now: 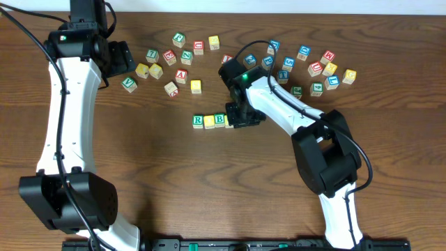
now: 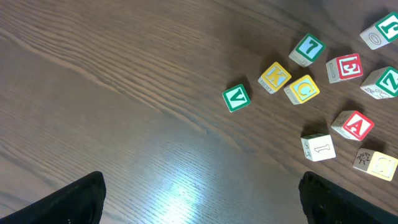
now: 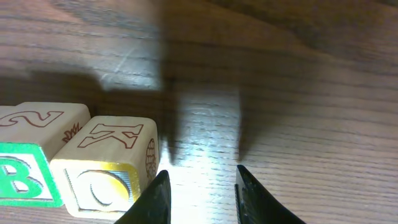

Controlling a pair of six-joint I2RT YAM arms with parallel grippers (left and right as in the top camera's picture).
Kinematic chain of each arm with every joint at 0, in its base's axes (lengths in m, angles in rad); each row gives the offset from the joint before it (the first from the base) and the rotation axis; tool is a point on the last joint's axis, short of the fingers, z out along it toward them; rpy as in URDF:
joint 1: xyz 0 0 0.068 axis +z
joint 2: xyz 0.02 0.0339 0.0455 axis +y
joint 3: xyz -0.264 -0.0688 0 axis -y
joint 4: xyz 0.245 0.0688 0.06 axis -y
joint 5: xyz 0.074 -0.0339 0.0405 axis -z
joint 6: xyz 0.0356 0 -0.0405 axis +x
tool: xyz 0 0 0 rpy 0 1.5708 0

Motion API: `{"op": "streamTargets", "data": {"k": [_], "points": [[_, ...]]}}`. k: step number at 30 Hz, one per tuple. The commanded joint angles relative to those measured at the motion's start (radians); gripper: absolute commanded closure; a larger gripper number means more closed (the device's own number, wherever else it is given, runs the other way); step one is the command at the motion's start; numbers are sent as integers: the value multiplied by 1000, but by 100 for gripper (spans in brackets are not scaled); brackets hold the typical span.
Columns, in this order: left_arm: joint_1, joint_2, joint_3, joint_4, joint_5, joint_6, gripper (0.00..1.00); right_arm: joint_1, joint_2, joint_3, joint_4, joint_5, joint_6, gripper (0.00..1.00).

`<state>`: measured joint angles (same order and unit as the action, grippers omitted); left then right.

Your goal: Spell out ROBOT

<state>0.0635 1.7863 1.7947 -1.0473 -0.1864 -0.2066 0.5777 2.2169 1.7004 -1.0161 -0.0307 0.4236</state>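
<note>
Right gripper (image 3: 202,202): low over the table (image 1: 174,188), fingers a little apart with only bare wood between them, holding nothing; its left finger stands just beside the right face of the O block (image 3: 106,165).
Left gripper (image 2: 200,193): spread wide and empty, hovering at the far left near a scatter of loose blocks (image 1: 167,63).
Row: mid-table, reading left to right the R block (image 1: 198,122), a yellow block, the B block (image 3: 22,180), then the O block touching it.
Step in hand: the fourth letter looks placed, so R-O-B-O stands and only T is missing.
Next move: lift clear without nudging the O block, find a T among the far blocks (image 1: 317,68), and set it touching the row's right end, face up.
T block: I cannot pick one out; the letters are too small overhead.
</note>
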Motion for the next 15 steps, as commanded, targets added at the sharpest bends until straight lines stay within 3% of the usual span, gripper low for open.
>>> {"op": "streamTargets", "data": {"k": [1,9,15], "points": [[1,13,-7,-4,-10,2,2,13,-12,-6,10,-14,-15,72],[1,13,-7,-4,-10,2,2,2,-19,29,-11,0,-37,77],[1,13,-7,-4,-9,2,2,-34,-48,217,-113,55,-85,64]]}}
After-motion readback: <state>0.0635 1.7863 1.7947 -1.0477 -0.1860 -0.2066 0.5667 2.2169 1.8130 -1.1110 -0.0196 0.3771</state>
